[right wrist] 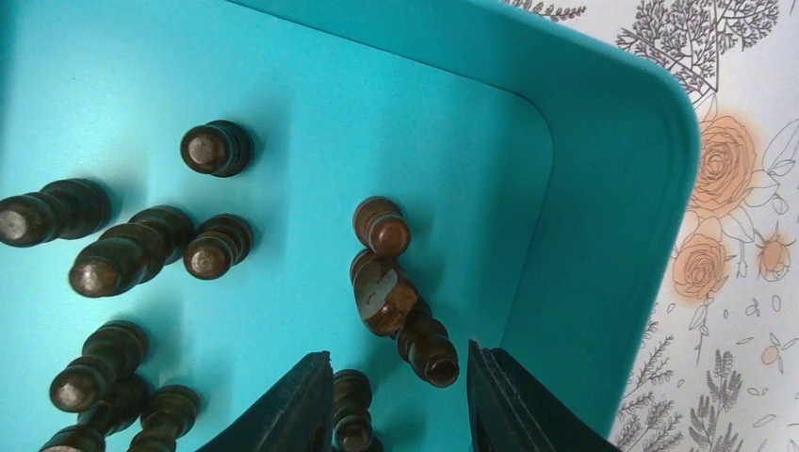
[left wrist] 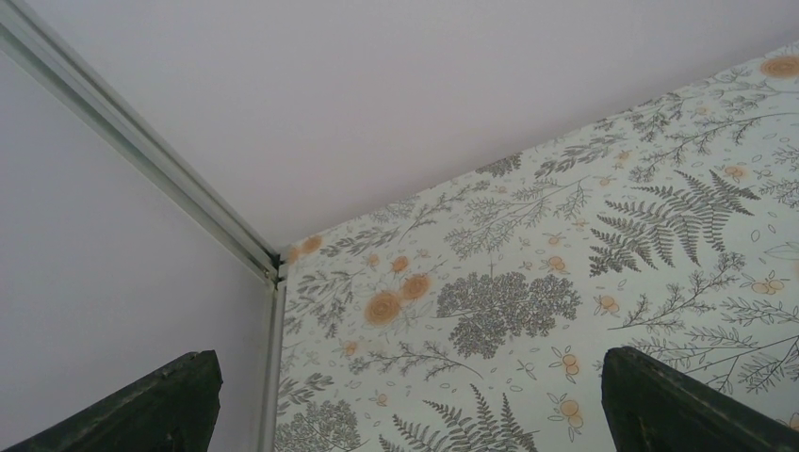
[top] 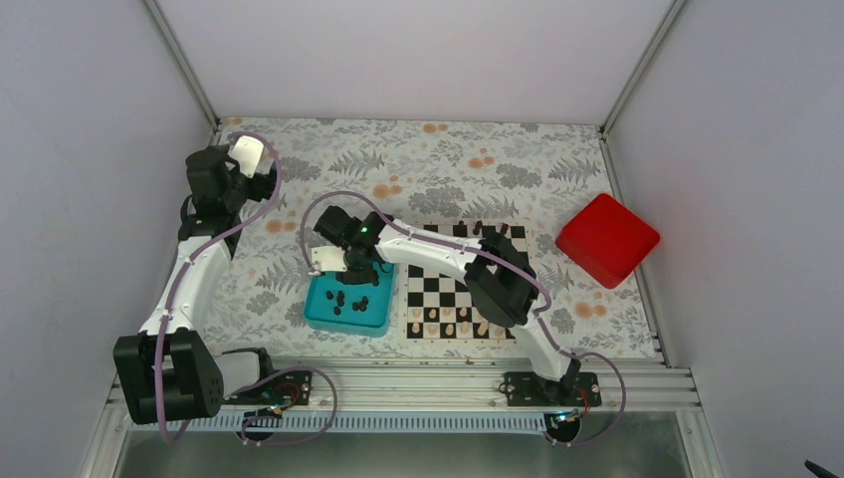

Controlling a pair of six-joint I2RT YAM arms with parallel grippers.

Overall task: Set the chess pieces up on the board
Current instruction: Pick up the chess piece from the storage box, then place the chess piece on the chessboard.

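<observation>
Dark chess pieces (right wrist: 382, 226) stood upright in the teal tray (right wrist: 603, 188), one between the released right claw (right wrist: 400, 377).

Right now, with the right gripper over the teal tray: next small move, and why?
Probably lower the right gripper and close on the dark piece standing between its open jaws; it and its neighbours stand in the teal tray, not yet on the board.

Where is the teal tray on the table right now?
In the top view the teal tray sits just left of the board, near the front edge; the right gripper hangs open above the dark chess pieces standing in it.
</observation>
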